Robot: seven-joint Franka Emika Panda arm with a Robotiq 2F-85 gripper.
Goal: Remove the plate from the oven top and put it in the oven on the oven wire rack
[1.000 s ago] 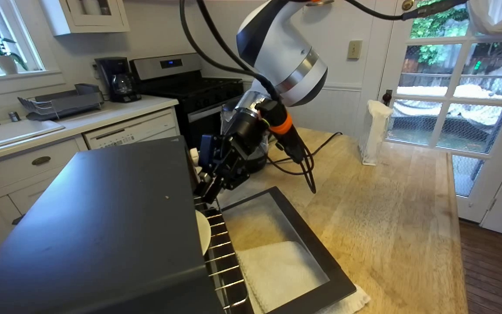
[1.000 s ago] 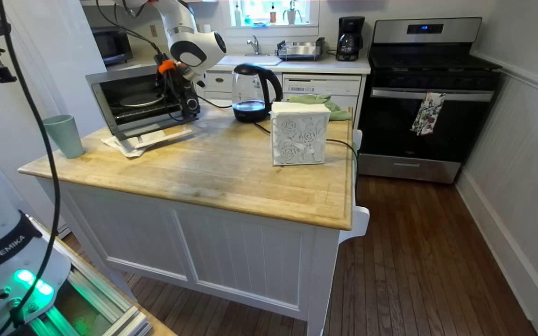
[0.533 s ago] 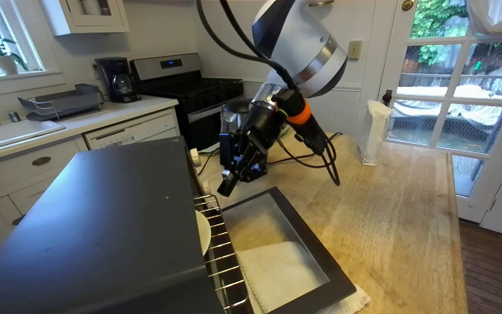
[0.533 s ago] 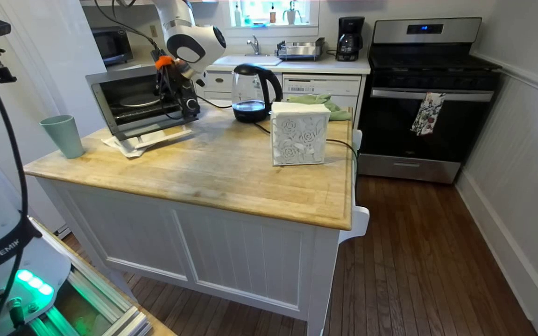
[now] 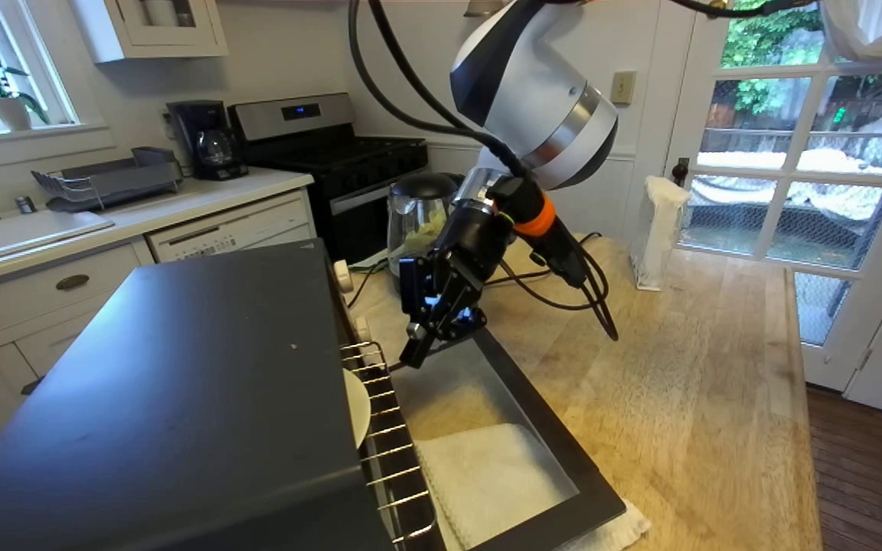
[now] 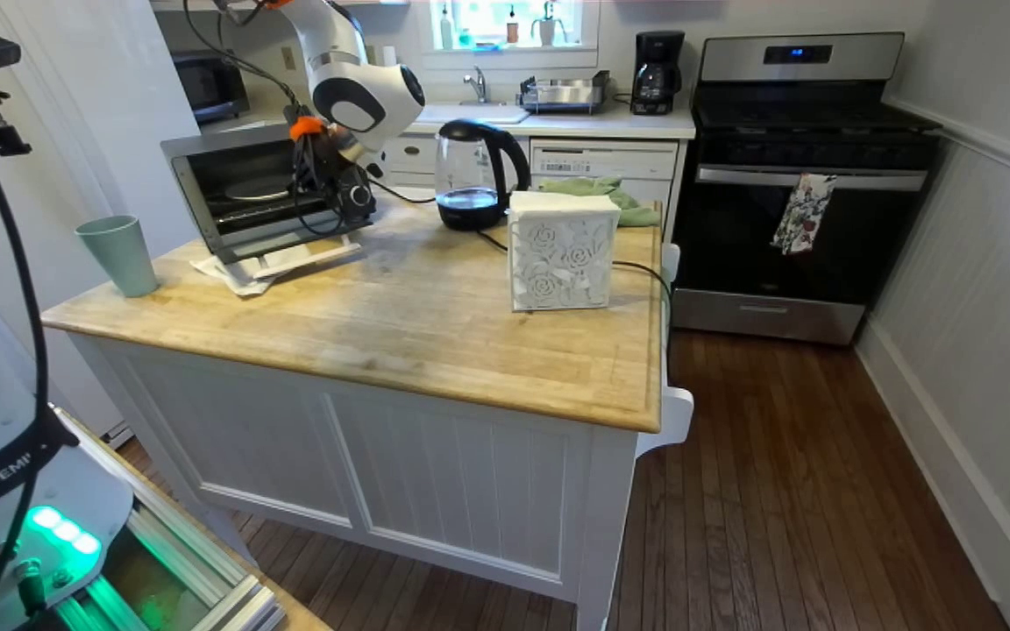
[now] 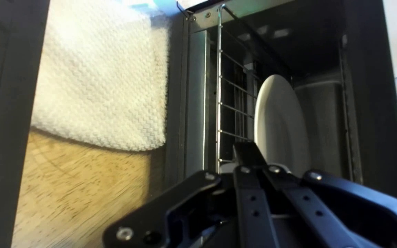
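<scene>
The plate point(image 7: 283, 127) is inside the oven point(image 5: 196, 428), lying on the wire rack point(image 7: 219, 117). In an exterior view the front of its white rim shows past the edge of the oven's flat black top point(image 5: 242, 329), and the rack reaches out farther than the plate. The oven stands on the wooden tabletop point(image 6: 435, 342) toward the far left corner, going by an exterior view. Its door point(image 5: 541, 417) is down, and a white towel point(image 5: 628, 524) lies beneath, seen through the glass, with one corner coming out past the frame.

The tool point(image 5: 415, 352) is narrow, its fingertips drawn together. It hangs at a tilt from the arm point(image 5: 544, 99), over a corner of the door, just beside the rack and apart from the plate; whether the tips touch the door I cannot tell.

Sides here are as an exterior view shows them. A glass kettle point(image 6: 470, 175) with liquid in the bottom stands near the far edge. By the far right corner lies a green cloth point(image 6: 591, 185), partly behind a white box point(image 6: 562, 254) with raised roses, which stands near the right edge. A pale green cup point(image 6: 124, 258) stands by the left edge, near the front left corner.
</scene>
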